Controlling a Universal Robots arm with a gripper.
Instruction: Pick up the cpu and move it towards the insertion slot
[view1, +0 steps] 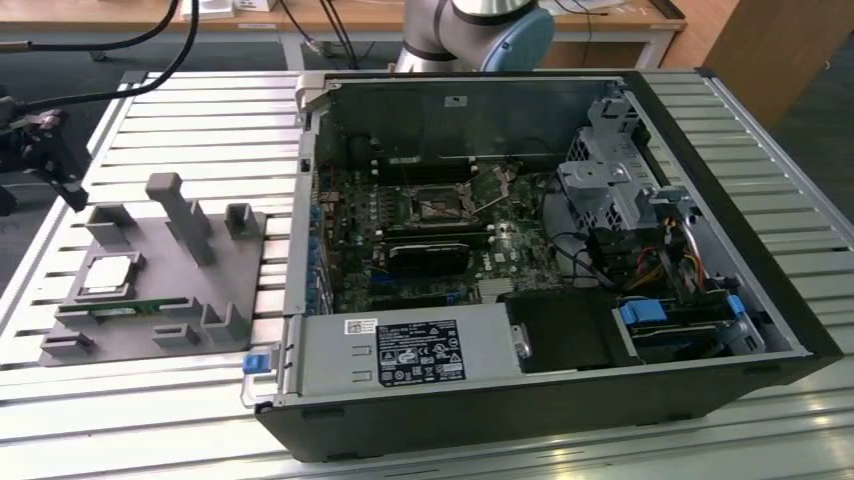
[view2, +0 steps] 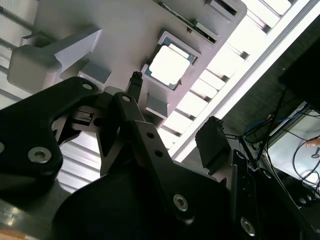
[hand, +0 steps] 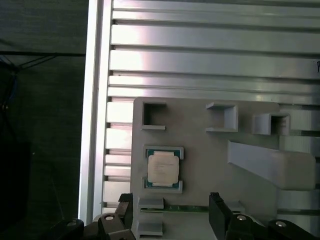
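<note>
**A:** Exterior view: where's the part?
**B:** The cpu (view1: 110, 275) lies flat in its square nest on the grey fixture (view1: 234, 272). The fixture sits on the slatted table (view1: 200, 110), to the exterior view's left of the open PC case (view1: 534, 420). The insertion slot (view1: 438, 208) is on the board inside the case, well apart from the chip, toward the exterior view's right.

**A:** Second wrist view?
**B:** The gripper (view2: 175, 107) is spread wide with nothing between the fingers. The cpu (view2: 170, 65) sits past the fingertips with a clear gap and no contact.

**A:** First wrist view?
**B:** It agrees. The fingertips (hand: 216, 202) stand apart with nothing pinched. The cpu (hand: 163, 169) lies ahead of them, roughly centred on the gap between them. The green memory stick (hand: 185, 208) runs crosswise between the tips in the picture, but it is farther from the gripper than the chip is.

**A:** Any axis to align?
**B:** No, the part is square and has no long axis. Its edges look about square to the line through the fingertips. My read is that the pick isn't done: the chip is seated in its nest and the gripper is short of it.
</note>
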